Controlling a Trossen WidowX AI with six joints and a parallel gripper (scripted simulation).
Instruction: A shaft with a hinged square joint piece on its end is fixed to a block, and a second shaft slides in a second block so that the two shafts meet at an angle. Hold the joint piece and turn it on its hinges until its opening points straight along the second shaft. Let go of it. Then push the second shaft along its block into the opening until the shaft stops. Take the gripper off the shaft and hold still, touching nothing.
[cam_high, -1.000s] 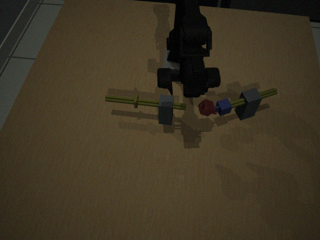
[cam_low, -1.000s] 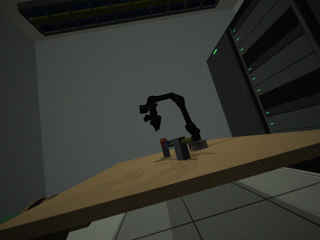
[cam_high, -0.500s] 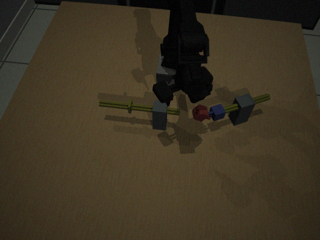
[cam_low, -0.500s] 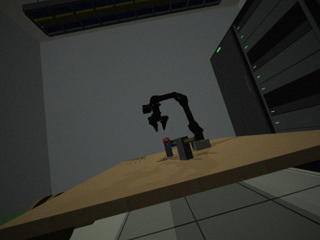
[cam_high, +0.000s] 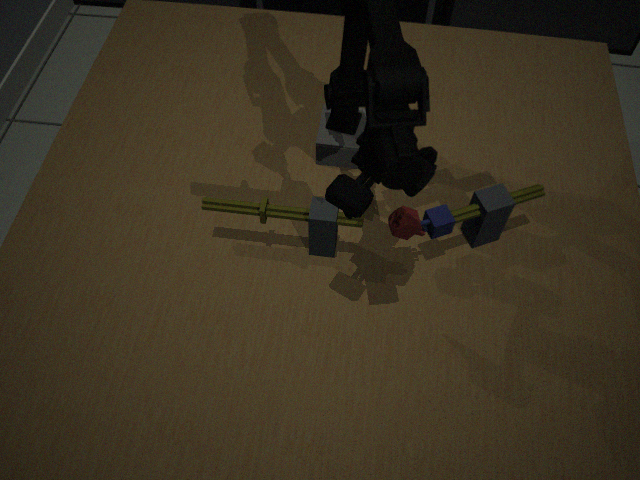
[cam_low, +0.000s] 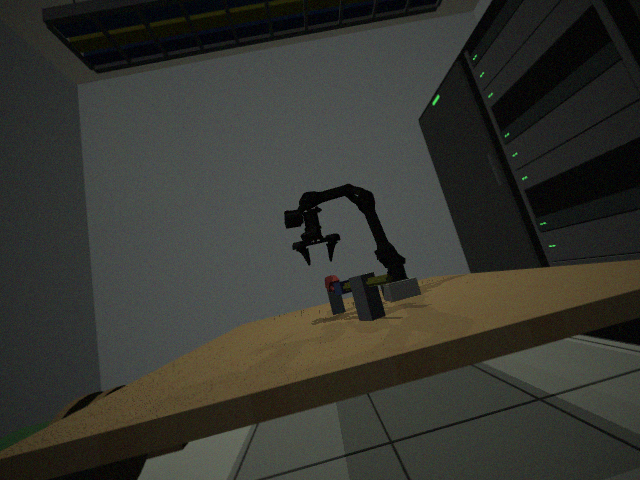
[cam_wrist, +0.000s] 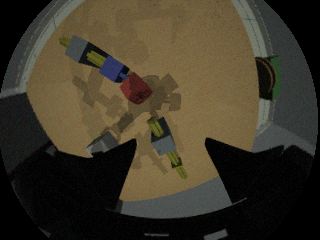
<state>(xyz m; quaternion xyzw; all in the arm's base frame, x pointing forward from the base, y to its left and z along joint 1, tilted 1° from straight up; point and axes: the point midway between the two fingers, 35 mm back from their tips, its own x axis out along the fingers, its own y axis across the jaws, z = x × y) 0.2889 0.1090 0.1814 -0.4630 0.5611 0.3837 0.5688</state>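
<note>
The red joint piece (cam_high: 405, 222) (cam_low: 331, 282) (cam_wrist: 135, 89) hangs by its hinges from the blue piece (cam_high: 439, 221) (cam_wrist: 114, 69) on the first yellow shaft (cam_high: 528, 193) (cam_wrist: 96, 57), held in the right block (cam_high: 493, 206) (cam_low: 368, 297) (cam_wrist: 78, 48). Its open side faces roughly left in the top view; its exact angle is unclear. The second yellow shaft (cam_high: 235, 206) (cam_wrist: 181, 171) runs through the left block (cam_high: 323, 235) (cam_wrist: 163, 144), its end short of the red piece with a gap between. My gripper (cam_low: 320, 262) (cam_wrist: 171, 142) is open and empty, above the parts, touching nothing.
A collar (cam_high: 263, 210) (cam_wrist: 176, 162) sits on the second shaft, left of its block. The arm's grey base (cam_high: 337, 153) (cam_low: 403, 290) stands behind the left block. The table (cam_high: 258, 361) (cam_low: 217, 372) carries both blocks; the arm reaches over them from the back.
</note>
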